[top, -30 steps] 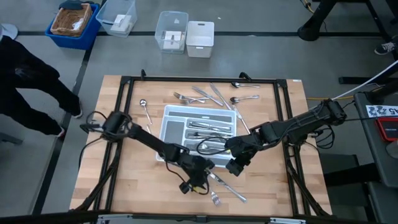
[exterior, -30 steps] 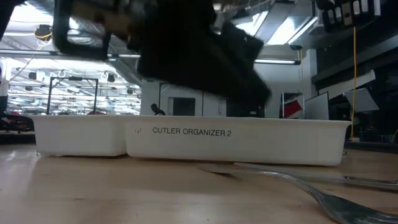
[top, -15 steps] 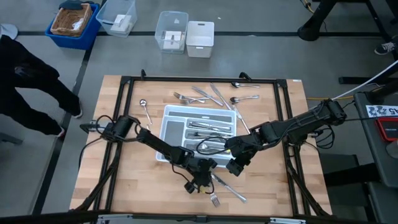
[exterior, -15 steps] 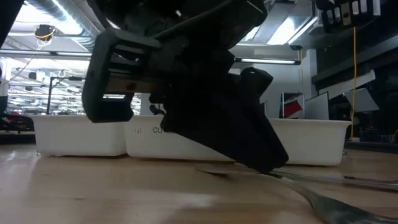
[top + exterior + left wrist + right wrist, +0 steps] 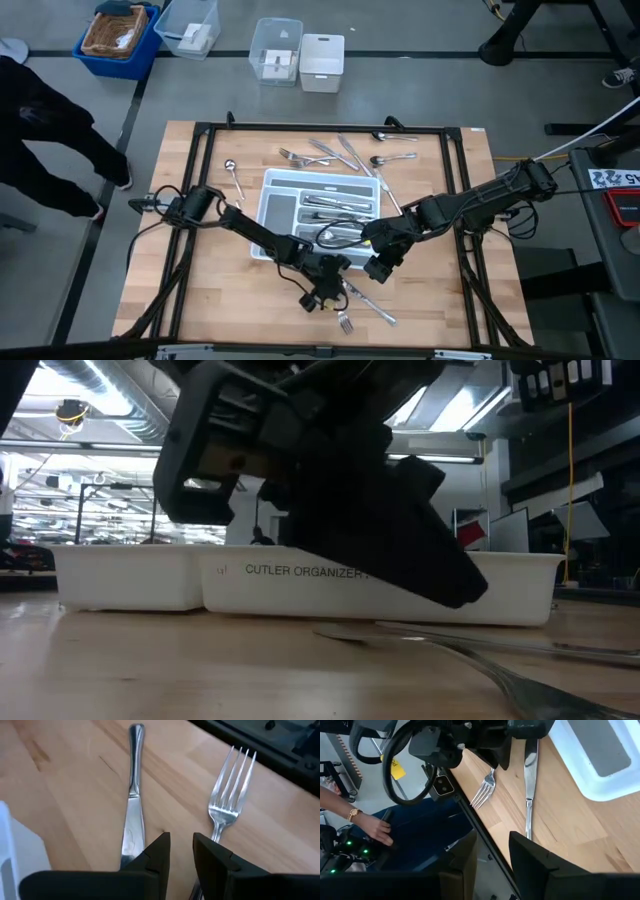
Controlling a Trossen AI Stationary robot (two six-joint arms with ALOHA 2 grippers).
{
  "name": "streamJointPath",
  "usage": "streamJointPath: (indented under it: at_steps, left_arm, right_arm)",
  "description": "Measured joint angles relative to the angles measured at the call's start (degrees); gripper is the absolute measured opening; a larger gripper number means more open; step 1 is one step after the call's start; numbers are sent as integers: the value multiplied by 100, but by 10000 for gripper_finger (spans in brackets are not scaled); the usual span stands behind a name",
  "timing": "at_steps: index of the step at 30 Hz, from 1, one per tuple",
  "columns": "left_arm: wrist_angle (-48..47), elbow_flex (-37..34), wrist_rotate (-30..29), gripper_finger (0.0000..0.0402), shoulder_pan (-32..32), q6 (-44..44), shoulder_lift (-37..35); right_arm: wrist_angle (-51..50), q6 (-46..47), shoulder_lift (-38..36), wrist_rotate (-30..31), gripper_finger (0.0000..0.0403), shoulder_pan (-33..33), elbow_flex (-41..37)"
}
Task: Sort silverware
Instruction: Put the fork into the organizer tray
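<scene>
- Nearest edge of the desk (image 5: 210, 290): a fork (image 5: 227, 802) and a knife (image 5: 132, 815) lying flat and close together, not touching where visible, both in front of the white tray (image 5: 130, 575).
- Right above these two: left gripper (image 5: 181, 840), jaws a narrow slot apart with nothing in them, poised over the bare wood between the knife blade and the fork neck.
- Best to pick one piece before lowering; from here the slot straddles neither.
- For the fork: shift sideways until the neck sits in the slot, with the jaws set across the handle, not along it.
- Probably worth widening the jaws a little first, so that a tip does not land on the metal and skate it away.
- Flat thin steel on wood: press the tips down to the desk, close slowly, lift level.
- Risk, as a guess: nudging the knife while closing on the fork.
- Just beside, near the tray's corner: right gripper (image 5: 377, 268), jaws apart and empty, waiting.
- Further on: several pieces (image 5: 335, 203) already lying in the tray's compartments.
- Beyond the tray: loose forks and spoons (image 5: 330, 153) scattered, plus one spoon (image 5: 233, 172) off to the side, all unsorted.
</scene>
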Motion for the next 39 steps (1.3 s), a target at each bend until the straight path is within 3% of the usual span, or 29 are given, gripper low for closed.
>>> streamJointPath:
  at_steps: [12, 31, 39]
  left_arm:
    - [-601, 103, 114, 74, -204, 318, -2]
    - [-602, 104, -167, 74, -164, 674, 132]
    - [-1015, 145, -179, 74, -169, 636, 264]
  right_arm:
    - [0, -190, 0, -2, 114, 2, 0]
    - [0, -297, 0, 9, 114, 2, 0]
    - [4, -295, 0, 4, 114, 2, 0]
